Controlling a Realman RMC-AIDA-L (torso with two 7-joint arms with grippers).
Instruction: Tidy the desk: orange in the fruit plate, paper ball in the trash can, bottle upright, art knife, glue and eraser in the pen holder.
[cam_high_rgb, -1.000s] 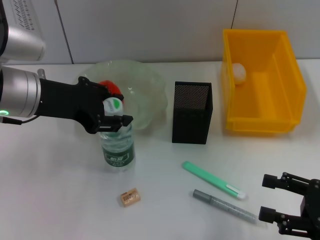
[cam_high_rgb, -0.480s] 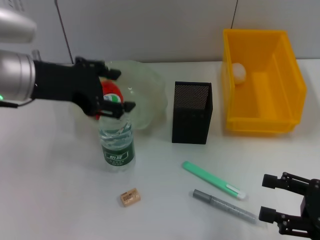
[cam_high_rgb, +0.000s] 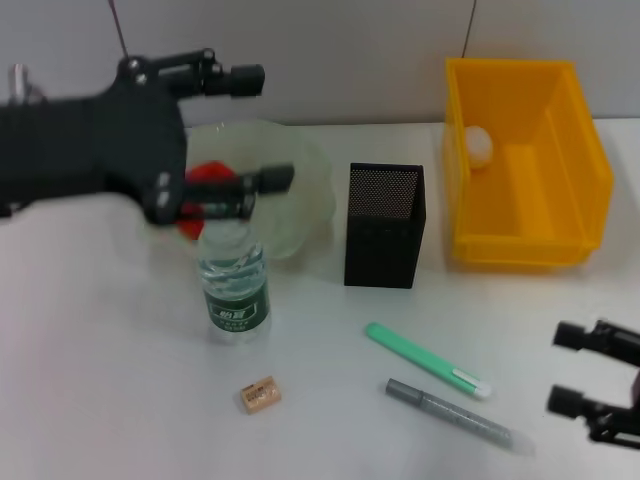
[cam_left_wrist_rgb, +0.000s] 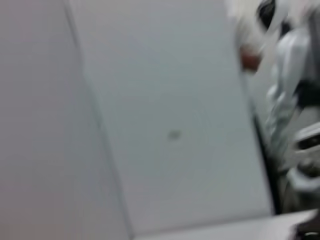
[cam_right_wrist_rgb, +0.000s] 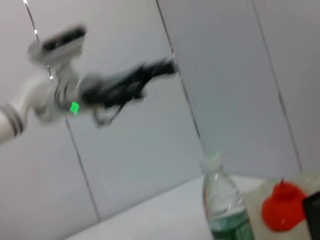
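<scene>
Bottle stands upright on the desk, cap on, just in front of the fruit plate. Left gripper is up above the plate and bottle, fingers spread wide, holding nothing, clear of the bottle. Orange sits in the plate, partly hidden behind the lower finger. Paper ball is in the trash can. Pen holder stands between plate and can. Eraser lies on the desk near the bottle's base, on the robot's side. Green pen-shaped tool and grey pen-shaped tool lie side by side in front of the holder. Right gripper is low at the desk's right edge, fingers apart, empty.
</scene>
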